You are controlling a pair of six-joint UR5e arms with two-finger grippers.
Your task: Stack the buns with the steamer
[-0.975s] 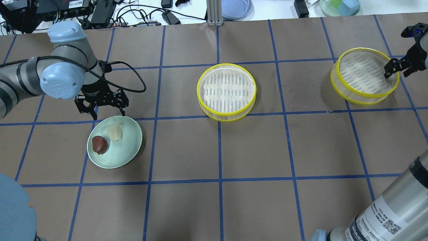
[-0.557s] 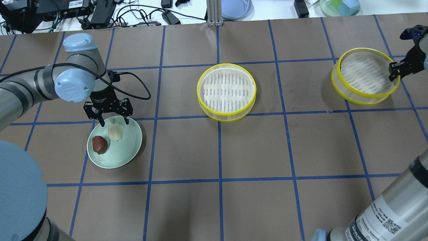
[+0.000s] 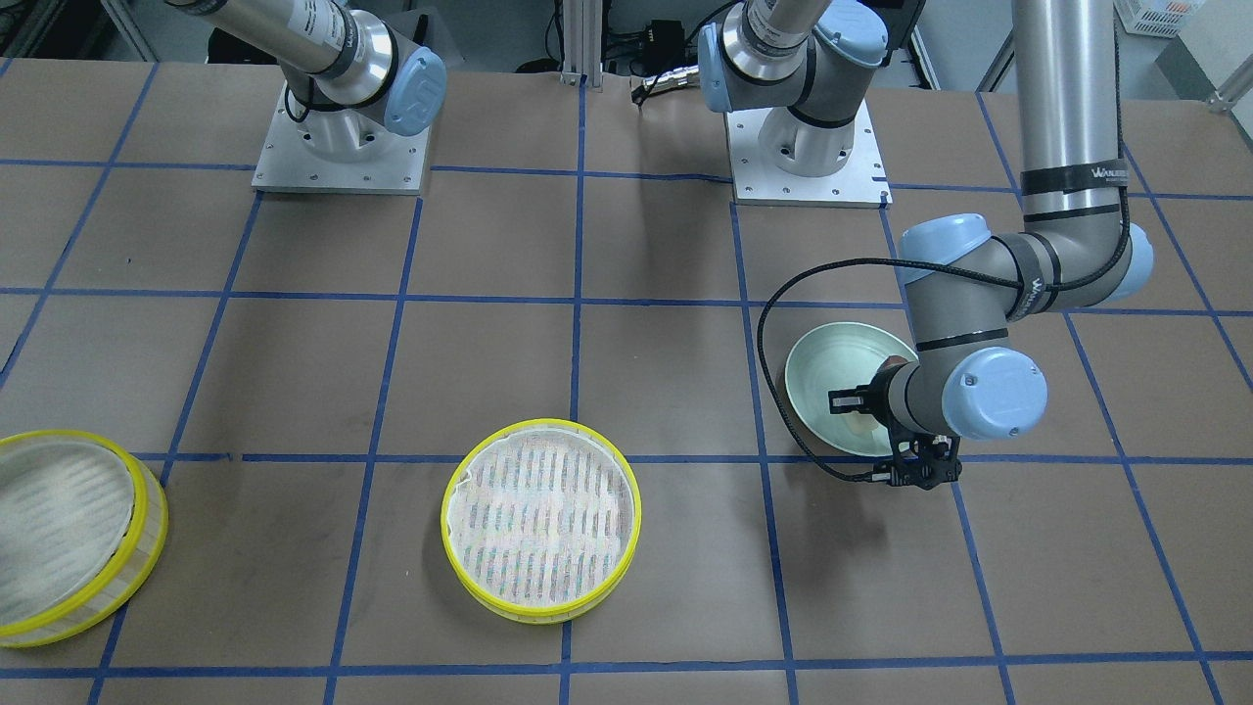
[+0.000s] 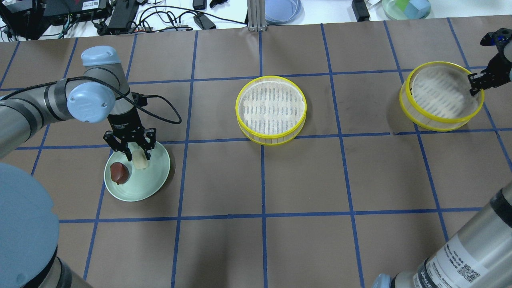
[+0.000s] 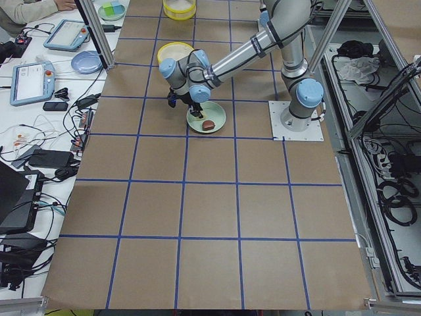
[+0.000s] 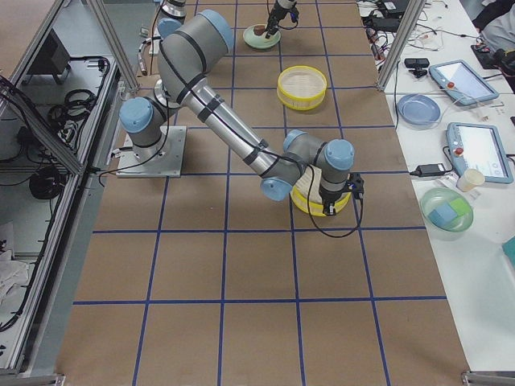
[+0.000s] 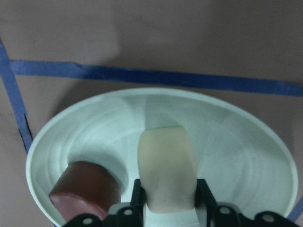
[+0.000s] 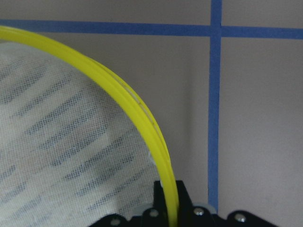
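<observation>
A cream-white bun [image 4: 139, 159] and a dark reddish-brown bun [image 4: 119, 172] lie on a mint-green plate [image 4: 154, 176] at the left. My left gripper [image 4: 137, 156] is down on the plate, its fingers closing on both sides of the cream bun [image 7: 166, 165]; the brown bun [image 7: 85, 189] lies just beside it. One yellow-rimmed steamer tray [image 4: 271, 110] stands empty at the table's middle. My right gripper [image 4: 477, 86] is shut on the right rim of the second tray [image 4: 436, 96], which stands flat on the table; the rim [image 8: 142, 123] runs between the fingers.
Blue tape lines grid the brown table. Cables, a blue plate [image 4: 282, 10] and a bowl with blocks [image 4: 406, 8] lie beyond the far edge. The left arm's elbow [image 4: 24, 224] hangs over the near left corner and the right arm's link [image 4: 460, 256] over the near right.
My left gripper moved toward me and down onto the plate and began to close on the cream bun. My right gripper closed on the right tray's rim, and the tray shifted slightly right.
</observation>
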